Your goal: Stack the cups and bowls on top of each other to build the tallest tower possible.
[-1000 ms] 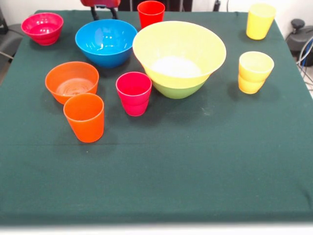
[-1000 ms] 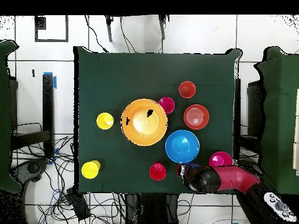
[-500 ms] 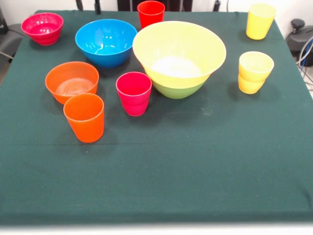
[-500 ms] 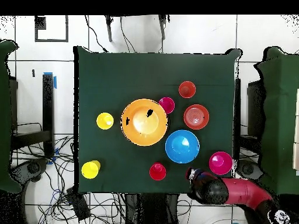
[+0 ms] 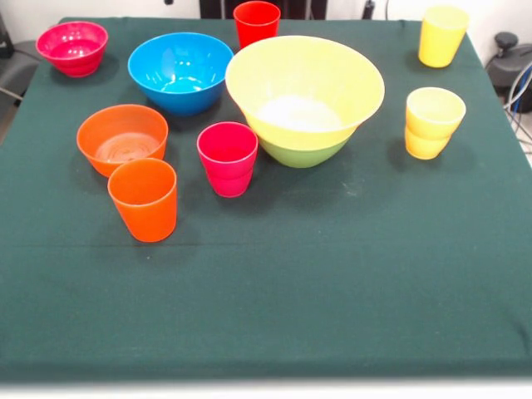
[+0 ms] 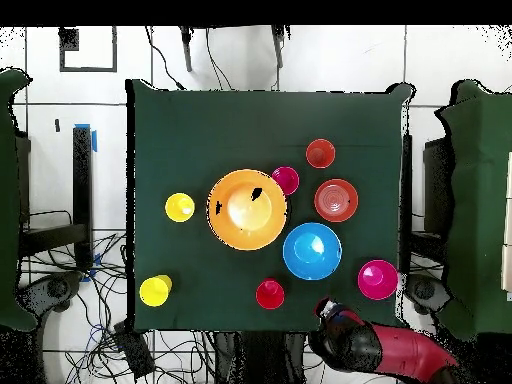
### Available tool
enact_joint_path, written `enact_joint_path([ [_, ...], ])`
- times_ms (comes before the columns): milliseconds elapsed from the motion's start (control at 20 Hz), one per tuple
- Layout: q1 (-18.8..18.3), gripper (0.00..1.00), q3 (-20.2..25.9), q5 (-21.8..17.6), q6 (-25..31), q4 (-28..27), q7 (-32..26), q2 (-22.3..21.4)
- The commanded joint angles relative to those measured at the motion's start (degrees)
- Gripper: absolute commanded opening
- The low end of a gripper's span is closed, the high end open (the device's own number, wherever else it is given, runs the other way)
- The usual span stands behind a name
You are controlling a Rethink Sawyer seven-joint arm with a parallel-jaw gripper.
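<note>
The tower is a very large yellow bowl (image 5: 303, 87) nested in a green bowl (image 5: 303, 155); it shows in the overhead view (image 6: 247, 209). Loose around it stand a blue bowl (image 5: 180, 71) (image 6: 312, 251), an orange bowl (image 5: 122, 137) (image 6: 336, 200) and a magenta bowl (image 5: 75, 46) (image 6: 377, 279). There are also an orange cup (image 5: 144, 198), a magenta cup (image 5: 227, 156), a red cup (image 5: 256, 22) (image 6: 270, 294) and two yellow cups (image 5: 432, 122) (image 5: 441, 35). My gripper (image 6: 327, 310) shows only in the overhead view, just inside the table's edge between the red cup and the magenta bowl, holding nothing that I can see.
The dark green cloth (image 5: 332, 274) covers the table. The red and black arm (image 6: 385, 347) lies mostly off the table by the robot's base. Cables lie on the floor (image 6: 90, 330) around the table.
The arm has drawn back from beside the blue and magenta bowls to the table's edge. Its tips have left the top of the front view. No cup or bowl has moved.
</note>
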Motion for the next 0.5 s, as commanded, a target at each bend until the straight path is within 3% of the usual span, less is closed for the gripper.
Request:
enact_joint_path([
  [50,0.82,1.00,2.08,2.97,-1.50,-0.65,5.28,2.45],
  [500,0.95,1.00,1.37,5.15,-1.93,-1.15,7.35,3.04],
])
